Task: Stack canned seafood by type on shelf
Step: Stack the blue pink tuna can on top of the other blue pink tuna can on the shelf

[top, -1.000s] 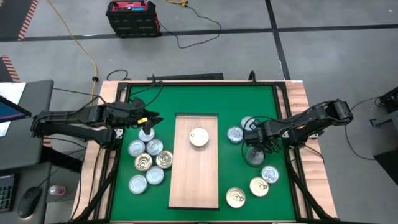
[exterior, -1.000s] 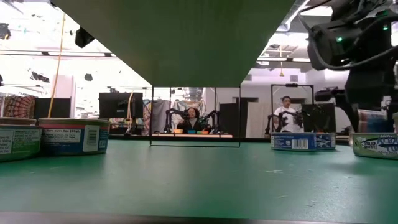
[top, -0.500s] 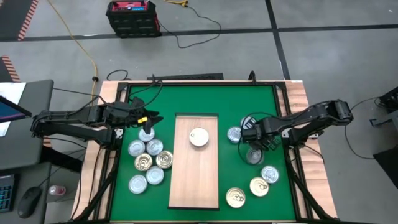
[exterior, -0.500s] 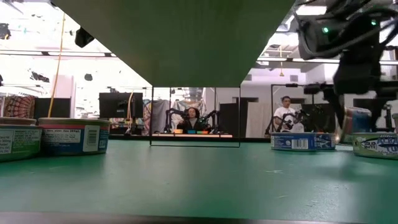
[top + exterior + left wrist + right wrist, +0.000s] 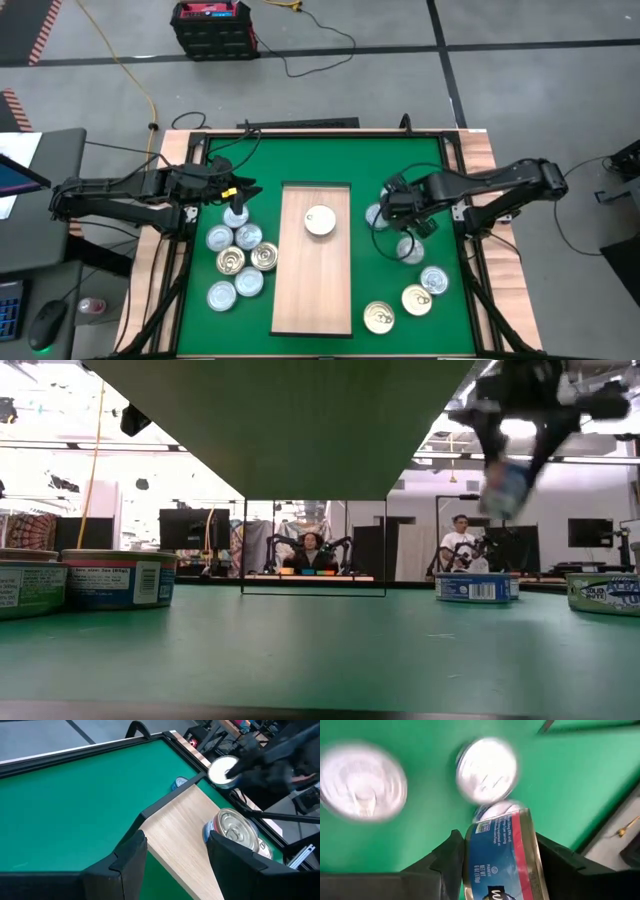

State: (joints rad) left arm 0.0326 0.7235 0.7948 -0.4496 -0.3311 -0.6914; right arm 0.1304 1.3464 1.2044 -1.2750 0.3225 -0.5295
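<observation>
The right pincer [image 5: 398, 207] is up in the air, just past the right edge of the shelf [image 5: 312, 300], and it is holding a can [image 5: 502, 855] with a blue and red label. In the right wrist view the can sits tilted between the two dark fingers, not flat. That is the worry — a tilted can may slip out and drop. If it falls, it could hit one of the cans on the green mat below and knock it away.

One can with a silver top [image 5: 321, 220] already stands on the shelf, near the far end. If the held can is the same kind, it should go on top of that one. If it comes down crooked or a bit to one side, it may slide off, or push the bottom can along the wood.

More cans wait on the mat: a bunch on the left [image 5: 238, 262] and some on the right [image 5: 417, 298].

The left pincer [image 5: 236, 192] waits over the mat at the left of the shelf, close to a can [image 5: 236, 217]. Its fingers are apart and hold nothing — if that arm moves carelessly, it could bump that can.
</observation>
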